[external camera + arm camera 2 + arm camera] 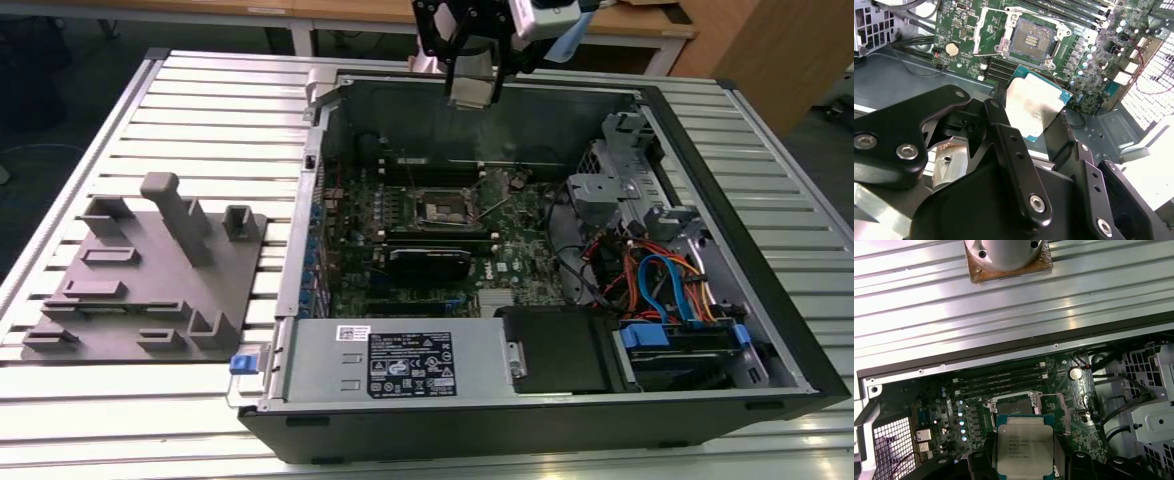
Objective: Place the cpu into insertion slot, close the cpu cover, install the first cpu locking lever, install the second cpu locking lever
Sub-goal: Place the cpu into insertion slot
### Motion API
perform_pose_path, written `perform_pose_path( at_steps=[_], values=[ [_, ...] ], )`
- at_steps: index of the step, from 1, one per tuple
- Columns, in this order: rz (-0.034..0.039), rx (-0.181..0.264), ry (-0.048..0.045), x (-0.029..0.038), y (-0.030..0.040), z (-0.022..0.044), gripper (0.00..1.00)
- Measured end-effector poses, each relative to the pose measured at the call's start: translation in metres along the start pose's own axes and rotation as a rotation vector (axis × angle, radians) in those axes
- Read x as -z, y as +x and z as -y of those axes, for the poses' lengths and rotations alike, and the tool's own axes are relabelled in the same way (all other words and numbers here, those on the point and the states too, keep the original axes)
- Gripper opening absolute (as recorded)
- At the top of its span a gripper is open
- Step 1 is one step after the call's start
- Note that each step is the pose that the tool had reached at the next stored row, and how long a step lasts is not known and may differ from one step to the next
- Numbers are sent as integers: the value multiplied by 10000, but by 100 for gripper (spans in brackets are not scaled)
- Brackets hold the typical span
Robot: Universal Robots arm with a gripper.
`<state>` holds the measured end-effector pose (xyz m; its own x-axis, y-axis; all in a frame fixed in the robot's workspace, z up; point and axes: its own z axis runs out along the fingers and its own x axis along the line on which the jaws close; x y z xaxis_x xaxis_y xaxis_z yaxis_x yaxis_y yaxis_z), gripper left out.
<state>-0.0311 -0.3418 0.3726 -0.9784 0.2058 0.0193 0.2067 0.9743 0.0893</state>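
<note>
Gripper [1025, 462] is closed on the cpu [1033, 105], its fingers clamping opposite edges with the chip flat between them and the metal top exposed. The chip is held high above the open computer case [763, 262]. Beyond it, the insertion slot [1033, 42] lies uncovered on the green board, unoccupied.

Bright room light; glare whitens the top of the chip [1029, 107] and the ribbed bench [929, 305]; the computer case [534, 120] is shaded inside.
</note>
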Motion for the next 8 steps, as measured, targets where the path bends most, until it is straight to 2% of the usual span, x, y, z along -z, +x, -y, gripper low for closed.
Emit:
perform_pose_path(
  at_steps=[8],
  values=[
    [23, -254, -4, 0, 0, 0, 54]
  ],
)
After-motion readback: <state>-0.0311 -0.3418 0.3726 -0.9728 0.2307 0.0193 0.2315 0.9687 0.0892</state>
